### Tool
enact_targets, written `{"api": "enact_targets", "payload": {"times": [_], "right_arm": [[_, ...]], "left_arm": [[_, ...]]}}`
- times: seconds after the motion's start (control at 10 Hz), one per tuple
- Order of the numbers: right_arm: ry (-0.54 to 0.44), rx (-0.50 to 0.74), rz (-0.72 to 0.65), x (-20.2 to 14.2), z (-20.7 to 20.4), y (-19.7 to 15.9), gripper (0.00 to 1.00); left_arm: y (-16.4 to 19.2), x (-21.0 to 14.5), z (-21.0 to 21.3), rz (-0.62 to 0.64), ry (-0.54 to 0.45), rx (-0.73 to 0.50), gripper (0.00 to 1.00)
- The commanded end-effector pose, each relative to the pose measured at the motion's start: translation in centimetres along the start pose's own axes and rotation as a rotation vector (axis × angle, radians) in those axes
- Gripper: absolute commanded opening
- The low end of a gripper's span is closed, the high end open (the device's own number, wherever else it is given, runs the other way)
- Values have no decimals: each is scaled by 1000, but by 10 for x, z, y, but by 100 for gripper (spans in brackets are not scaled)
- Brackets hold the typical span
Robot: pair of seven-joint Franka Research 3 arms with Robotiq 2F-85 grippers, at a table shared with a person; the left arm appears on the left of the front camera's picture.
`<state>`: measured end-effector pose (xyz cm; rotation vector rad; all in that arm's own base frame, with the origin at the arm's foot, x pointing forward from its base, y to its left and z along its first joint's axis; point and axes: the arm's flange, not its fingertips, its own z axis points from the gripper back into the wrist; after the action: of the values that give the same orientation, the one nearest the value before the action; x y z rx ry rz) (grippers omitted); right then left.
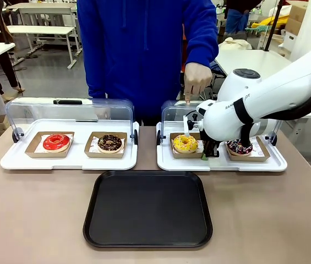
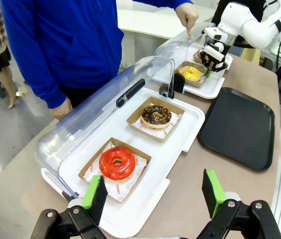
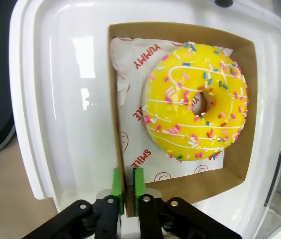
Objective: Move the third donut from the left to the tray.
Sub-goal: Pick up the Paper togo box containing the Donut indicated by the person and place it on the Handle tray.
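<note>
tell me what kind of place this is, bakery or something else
Most likely a robotics lab staged as a bakery counter, not a shop: a white robot arm works at a lidded donut tray, its right gripper pinching a cardboard holder, and plain work desks stand behind.

A: Straight run from the right white tray (image 1: pixel 221 164) to the black tray (image 1: pixel 147 242). Bare table (image 1: pixel 45 220) between, only two low rims to cross.

B: Back side's boxed in: raised clear lid (image 1: pixel 175 111), the person's hand (image 1: pixel 197 78) on it, right arm (image 1: pixel 238 113) planted between the cardboard holder (image 3: pixel 247 89) and the chocolate donut (image 1: pixel 239 147).
</note>
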<state>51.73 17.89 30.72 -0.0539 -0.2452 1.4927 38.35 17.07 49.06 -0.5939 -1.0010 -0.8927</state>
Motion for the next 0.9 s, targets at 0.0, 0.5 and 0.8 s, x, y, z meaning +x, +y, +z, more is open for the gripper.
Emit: {"api": "enact_targets", "payload": {"times": [0.0, 0.5, 0.8], "right_arm": [[24, 10, -11, 3, 1, -5, 0], [2, 4, -1, -1, 0, 0, 0], [-3, -52, -12, 2, 20, 9, 2]], "left_arm": [[-2, 2, 2, 1, 1, -8, 100], [-2, 2, 2, 1, 1, -8, 100], [-2, 2, 2, 1, 1, -8, 100]]}}
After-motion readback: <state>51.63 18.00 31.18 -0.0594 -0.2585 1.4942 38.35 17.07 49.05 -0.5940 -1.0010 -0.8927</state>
